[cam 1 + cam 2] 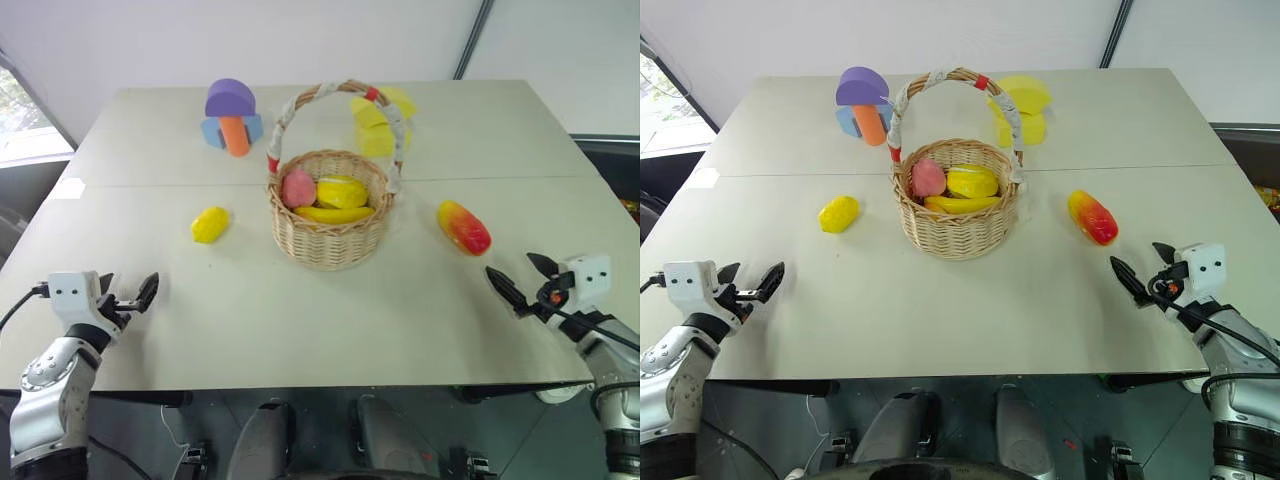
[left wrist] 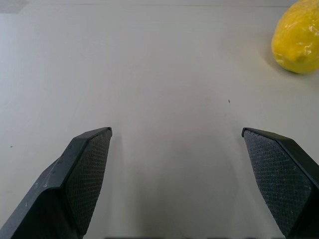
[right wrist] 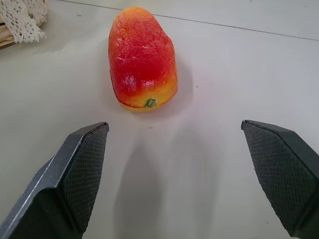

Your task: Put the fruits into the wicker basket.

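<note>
In the left eye view you have the wicker basket [image 1: 329,215] at the centre of the white table [image 1: 300,330], with a pink round fruit [image 1: 298,188], a yellow fruit [image 1: 342,190] and a banana [image 1: 333,214] inside it. The lemon [image 1: 210,224] lies on the table left of the basket, apart from it; the mango [image 1: 464,227] lies to its right, also apart. The purple, blue and orange block stack [image 1: 232,118] sits upper left of centre, and yellow foam blocks [image 1: 380,120] stand behind the basket handle. Your left gripper [image 1: 128,292] at lower left and right gripper [image 1: 517,279] at lower right both stand spread wide, empty.

In your left wrist view, the fingers [image 2: 84,174] are apart over bare table, the lemon at upper right.

In your right wrist view, the fingers [image 3: 75,172] are apart, the mango upper centre, ahead of them.
</note>
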Available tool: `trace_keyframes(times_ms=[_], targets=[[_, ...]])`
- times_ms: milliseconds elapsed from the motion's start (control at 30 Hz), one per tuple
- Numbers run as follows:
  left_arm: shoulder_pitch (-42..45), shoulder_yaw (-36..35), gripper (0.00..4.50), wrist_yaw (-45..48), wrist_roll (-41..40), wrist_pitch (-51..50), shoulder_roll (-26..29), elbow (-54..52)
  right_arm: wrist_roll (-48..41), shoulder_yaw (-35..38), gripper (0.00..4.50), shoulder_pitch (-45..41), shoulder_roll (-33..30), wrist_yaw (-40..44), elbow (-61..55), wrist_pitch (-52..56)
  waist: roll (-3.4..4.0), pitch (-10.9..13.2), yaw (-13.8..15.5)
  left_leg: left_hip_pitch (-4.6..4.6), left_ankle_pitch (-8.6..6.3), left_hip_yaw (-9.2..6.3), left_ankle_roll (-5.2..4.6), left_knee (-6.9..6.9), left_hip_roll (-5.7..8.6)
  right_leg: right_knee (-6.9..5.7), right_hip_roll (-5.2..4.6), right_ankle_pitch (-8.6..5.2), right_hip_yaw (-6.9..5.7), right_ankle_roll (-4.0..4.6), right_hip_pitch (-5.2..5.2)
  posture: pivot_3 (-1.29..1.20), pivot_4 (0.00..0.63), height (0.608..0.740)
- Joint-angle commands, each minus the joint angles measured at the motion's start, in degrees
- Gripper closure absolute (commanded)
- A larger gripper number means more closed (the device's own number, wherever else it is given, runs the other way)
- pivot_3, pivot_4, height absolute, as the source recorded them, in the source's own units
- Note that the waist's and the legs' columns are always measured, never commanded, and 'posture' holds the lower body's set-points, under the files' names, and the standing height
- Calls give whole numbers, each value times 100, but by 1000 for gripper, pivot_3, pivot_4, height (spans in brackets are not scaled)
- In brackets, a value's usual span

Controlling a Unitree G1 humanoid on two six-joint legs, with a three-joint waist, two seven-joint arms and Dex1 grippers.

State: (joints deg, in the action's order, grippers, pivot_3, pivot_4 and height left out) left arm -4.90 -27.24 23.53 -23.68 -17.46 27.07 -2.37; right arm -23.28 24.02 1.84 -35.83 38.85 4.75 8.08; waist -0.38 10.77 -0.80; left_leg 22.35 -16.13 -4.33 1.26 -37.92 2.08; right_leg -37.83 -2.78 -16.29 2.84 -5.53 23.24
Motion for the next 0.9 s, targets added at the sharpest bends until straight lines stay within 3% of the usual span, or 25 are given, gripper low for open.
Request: trace_keyframes(times_ms=[33,333,567,733,900], targets=[[-28,-26,0,-34,62,16,77,-150,-36,56,51,-42,-8,-26,-235,-24,0,0,0,0,0,0,0,0,0,0,0,0,0,0,0,0,150,740],[137,40,0,4,-70,21,-46,-193,-103,38,51,-12,-35,-18,-564,90,0,0,3,0,0,0,0,0,0,0,0,0,0,0,0,0,150,740],[599,356,0,87,-248,-311,34,-651,-480,17,51,91,-180,199,-1608,633,0,0,11,1,0,-1,0,0,1,0,0,0,-1,0,0,0,150,740],[1334,880,0,31,-55,-713,175,-648,-810,-271,51,395,-394,498,-2736,1204,-2,-1,17,1,0,-2,0,-1,2,0,1,0,-3,-1,-1,0,150,740],[2420,1670,0,-188,595,-1251,416,-189,-1092,-1141,51,166,-500,486,-4021,1775,-5,-1,-17,0,1,-6,1,-2,0,-1,11,0,-4,-1,-1,0,150,740]])
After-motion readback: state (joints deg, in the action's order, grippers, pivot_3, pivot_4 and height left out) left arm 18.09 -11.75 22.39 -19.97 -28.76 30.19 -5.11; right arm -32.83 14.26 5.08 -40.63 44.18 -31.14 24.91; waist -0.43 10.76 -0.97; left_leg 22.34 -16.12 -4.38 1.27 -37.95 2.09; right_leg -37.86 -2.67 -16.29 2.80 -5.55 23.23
